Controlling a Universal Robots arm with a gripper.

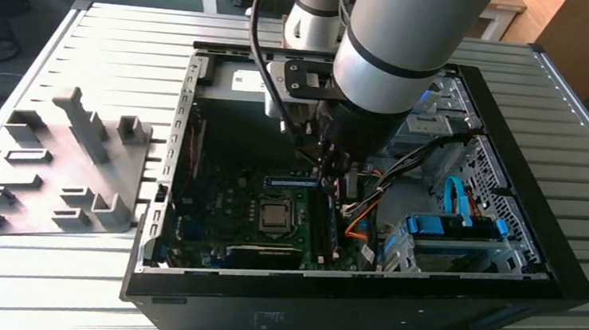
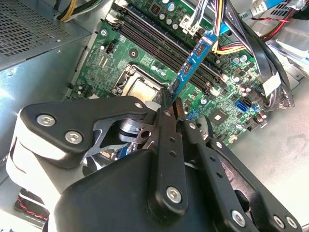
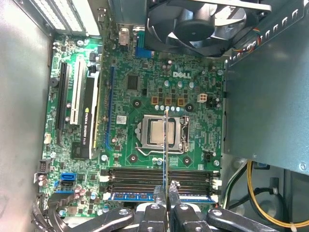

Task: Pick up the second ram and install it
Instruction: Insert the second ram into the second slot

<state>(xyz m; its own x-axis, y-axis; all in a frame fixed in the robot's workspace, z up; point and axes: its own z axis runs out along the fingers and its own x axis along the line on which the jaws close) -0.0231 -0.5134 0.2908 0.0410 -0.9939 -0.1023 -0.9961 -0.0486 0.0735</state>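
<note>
Holding: the gripper has its two fingers closed on one end of the second ram, one finger against each flat side.
Stick: the second ram is thin with a blue label and reaches past the fingertips toward the motherboard. In the first wrist view it shows edge-on, crossing in front of the processor socket. It is not seated in any slot.
Slots: the memory slots are long dark rows along the motherboard edge nearest the gripper. One row has a blue strip along its length.
Reach: the arm comes down from above into the open computer case, and the gripper is low over the motherboard.
Housing: the computer case lies in the middle of the table with its open side up.
Rack: the tray is grey with moulded uprights. It lies flat on the table toward the edge at the exterior view's left, just beside the computer case.
Cooling: the fan is black and sits at the motherboard edge opposite the memory slots.
Wiring: the cables are blue, near the case wall at the exterior view's right.
</note>
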